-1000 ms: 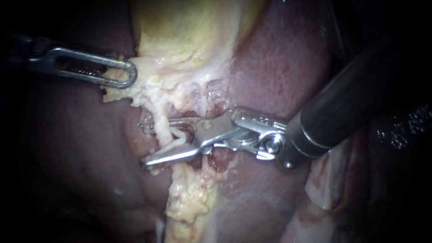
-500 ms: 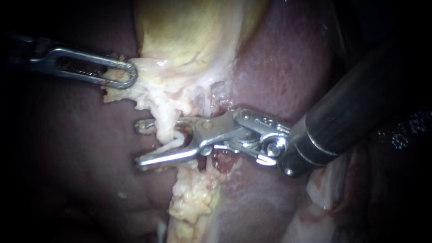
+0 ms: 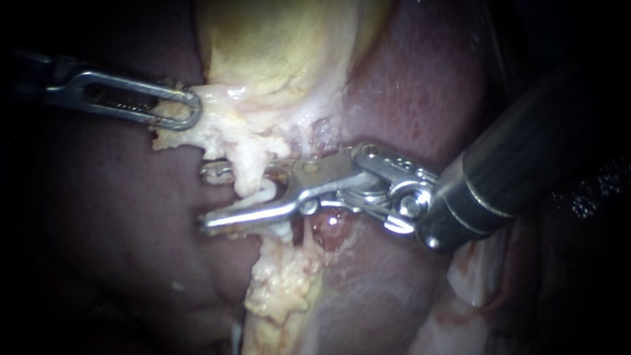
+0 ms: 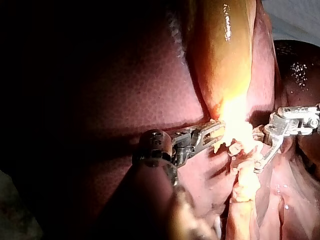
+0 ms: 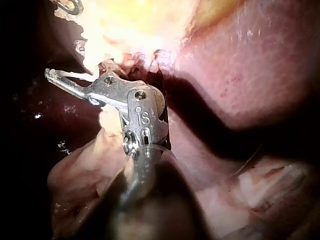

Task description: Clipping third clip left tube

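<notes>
- The right instrument (image 3: 207, 198) held its jaws spread astride the tube (image 3: 251, 177), one jaw on each side.
- Above the tube, the left instrument (image 3: 187, 108) pinched pale tissue (image 3: 227, 135) at the gallbladder (image 3: 276, 46).
- To clip well, it likely needed the tube's full width inside, jaws square across it, before squeezing.
- Count: two instruments and one tube. I could make out a white clip, open between the right instrument's jaws.
</notes>
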Controlling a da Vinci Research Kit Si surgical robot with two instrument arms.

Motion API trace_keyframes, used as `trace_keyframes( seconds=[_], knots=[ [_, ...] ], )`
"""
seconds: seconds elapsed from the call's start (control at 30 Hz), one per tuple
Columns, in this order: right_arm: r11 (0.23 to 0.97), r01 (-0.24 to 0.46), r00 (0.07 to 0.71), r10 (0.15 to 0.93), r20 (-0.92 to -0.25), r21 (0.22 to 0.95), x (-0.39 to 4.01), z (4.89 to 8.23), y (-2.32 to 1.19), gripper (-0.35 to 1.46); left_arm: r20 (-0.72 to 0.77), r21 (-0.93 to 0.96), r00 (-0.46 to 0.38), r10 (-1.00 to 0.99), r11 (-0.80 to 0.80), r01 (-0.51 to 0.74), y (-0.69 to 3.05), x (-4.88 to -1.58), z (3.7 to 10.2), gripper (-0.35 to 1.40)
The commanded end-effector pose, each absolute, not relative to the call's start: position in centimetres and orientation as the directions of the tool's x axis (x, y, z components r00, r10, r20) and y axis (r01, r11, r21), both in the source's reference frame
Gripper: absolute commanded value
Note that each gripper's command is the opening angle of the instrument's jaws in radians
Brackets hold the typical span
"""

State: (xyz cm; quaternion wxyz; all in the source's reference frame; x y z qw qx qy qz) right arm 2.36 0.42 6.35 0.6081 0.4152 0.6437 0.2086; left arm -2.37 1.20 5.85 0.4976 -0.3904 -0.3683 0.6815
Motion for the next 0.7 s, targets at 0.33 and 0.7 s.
trace_keyframes(
  seconds=[0.33,0.7],
  knots=[
    [0.473,0.250,0.103,0.855,-0.509,0.845,2.33,6.39,0.43,0.12,-0.163,-0.891,-0.203,0.966,-0.232,-0.390,1.20,-2.38,5.86,-0.35],
    [0.404,0.238,0.120,0.890,-0.440,0.883,2.30,6.42,0.38,-0.35,-0.163,-0.891,-0.203,0.966,-0.232,-0.390,1.20,-2.38,5.86,-0.35]
  ],
)
